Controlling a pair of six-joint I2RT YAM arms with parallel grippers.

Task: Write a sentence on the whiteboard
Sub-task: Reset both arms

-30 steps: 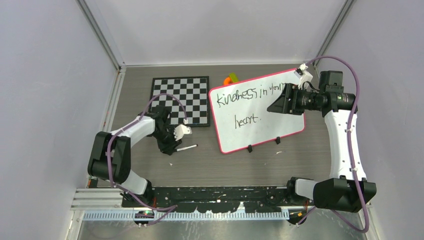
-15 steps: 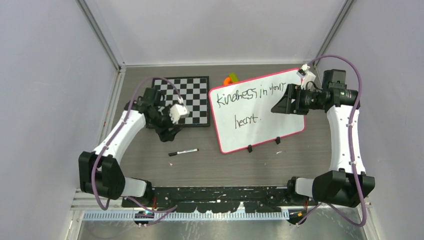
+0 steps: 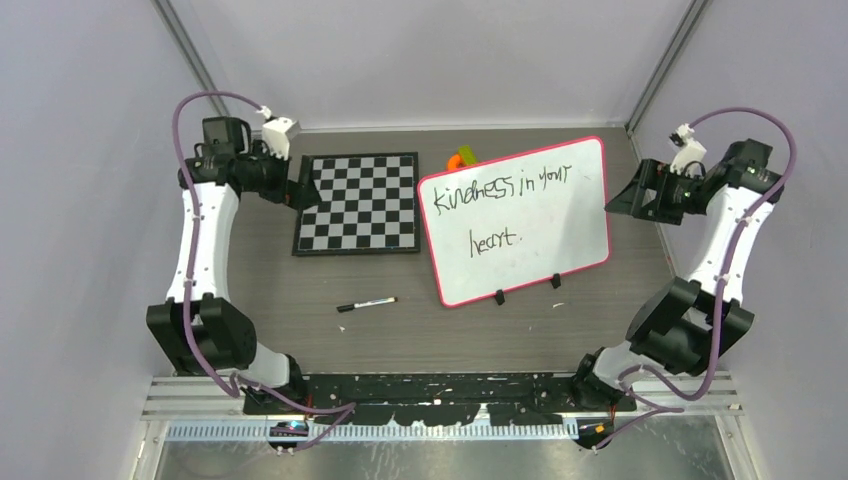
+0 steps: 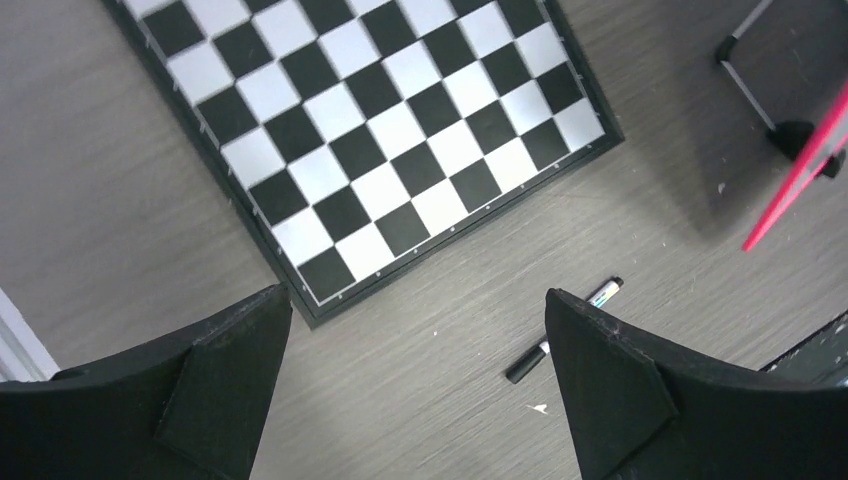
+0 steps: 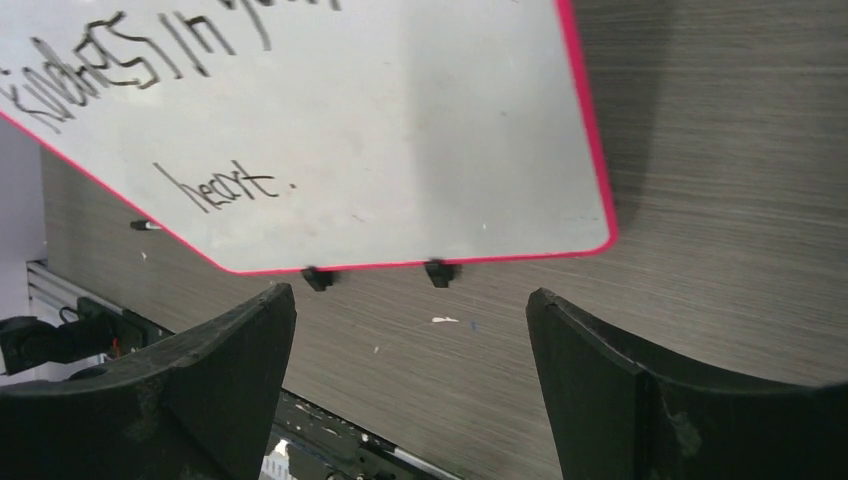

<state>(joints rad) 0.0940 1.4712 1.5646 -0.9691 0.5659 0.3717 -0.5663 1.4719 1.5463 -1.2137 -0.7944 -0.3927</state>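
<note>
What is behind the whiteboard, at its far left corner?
A small orange and green thing peeks out there, beside the checkerboard. The whiteboard covers the rest, so it cannot be identified.

This is a robotics lab test cell: plain pale walls (image 3: 90, 150) close in the left, far and right sides, with bare aluminium posts (image 3: 200, 65) running up the upper left and upper right corners of the top view. Along the bottom edge, a black mounting rail (image 3: 440, 388) and an aluminium profile (image 3: 195, 400) carry the left arm (image 3: 200, 235) and right arm (image 3: 722, 240), both trailing purple cables (image 3: 175, 125). The grey wood-grain table (image 3: 400, 335) holds a few props: a checkerboard (image 3: 360, 200), a whiteboard (image 3: 540, 240) and a marker (image 3: 366, 303).
</note>
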